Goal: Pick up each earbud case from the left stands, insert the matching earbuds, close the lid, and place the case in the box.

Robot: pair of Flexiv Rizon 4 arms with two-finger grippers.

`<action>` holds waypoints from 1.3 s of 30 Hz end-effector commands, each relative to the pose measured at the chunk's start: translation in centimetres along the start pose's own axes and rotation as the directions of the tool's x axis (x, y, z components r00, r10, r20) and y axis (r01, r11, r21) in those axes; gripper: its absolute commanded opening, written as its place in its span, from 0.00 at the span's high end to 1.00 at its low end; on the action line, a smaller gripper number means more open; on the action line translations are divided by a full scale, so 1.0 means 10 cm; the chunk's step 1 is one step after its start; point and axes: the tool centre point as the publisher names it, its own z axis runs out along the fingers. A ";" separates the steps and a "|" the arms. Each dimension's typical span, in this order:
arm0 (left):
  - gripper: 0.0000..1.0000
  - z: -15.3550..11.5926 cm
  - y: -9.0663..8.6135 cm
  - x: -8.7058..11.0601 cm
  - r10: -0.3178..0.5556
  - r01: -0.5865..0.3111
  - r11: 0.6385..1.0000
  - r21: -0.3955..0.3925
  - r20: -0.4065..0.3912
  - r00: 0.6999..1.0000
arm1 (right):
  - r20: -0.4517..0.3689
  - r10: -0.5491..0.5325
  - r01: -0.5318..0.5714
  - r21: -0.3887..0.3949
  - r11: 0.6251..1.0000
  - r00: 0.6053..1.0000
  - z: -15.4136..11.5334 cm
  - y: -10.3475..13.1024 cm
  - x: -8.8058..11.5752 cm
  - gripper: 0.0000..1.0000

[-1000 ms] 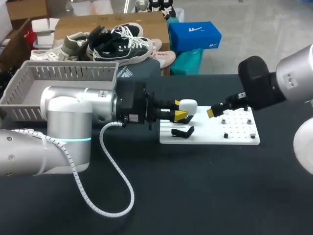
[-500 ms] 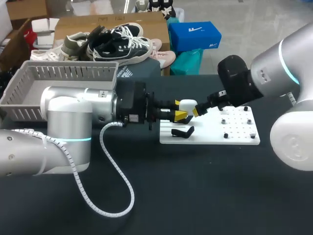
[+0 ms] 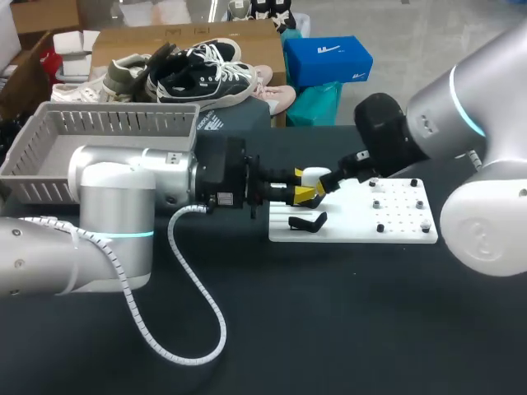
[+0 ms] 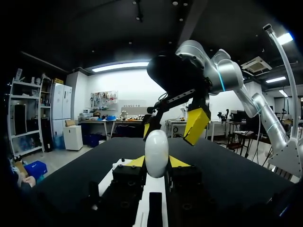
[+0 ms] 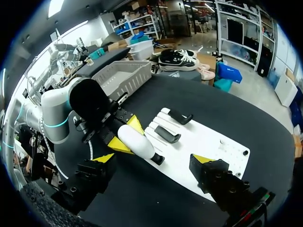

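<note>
A closed white earbud case (image 3: 316,175) is held over the left end of the white board (image 3: 354,220). My left gripper (image 3: 306,186) is shut on it from two sides. In the left wrist view the case (image 4: 156,152) stands upright between the yellow tips of that gripper (image 4: 157,163). My right gripper (image 3: 331,183) comes in from the right, open, its wide-spread fingers on either side of the case's far end without touching it. In the right wrist view the case (image 5: 136,141) lies ahead of the right gripper (image 5: 154,159), between its fingers.
Three black stands (image 3: 306,222) sit on the board's left part, all seen in the right wrist view (image 5: 168,134). Small dark pieces (image 3: 380,228) stand on the board's right part. A grey basket (image 3: 107,136) is at the table's back left.
My right arm has swung left across the board until its open fingers reach the case. The left arm and the case have stayed put.
</note>
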 end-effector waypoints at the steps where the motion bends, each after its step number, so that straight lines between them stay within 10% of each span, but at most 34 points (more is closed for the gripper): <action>1: 1.00 0.00 -0.02 0.00 0.001 -0.001 1.000 -0.005 0.001 1.000 | -0.005 0.005 -0.005 0.013 1.000 1.000 0.05 0.00 -0.03 0.00; 39: 1.00 0.00 -0.02 0.00 0.001 -0.001 1.000 -0.005 0.001 1.000 | -0.009 0.005 -0.004 0.055 0.998 1.000 0.10 -0.09 -0.13 0.00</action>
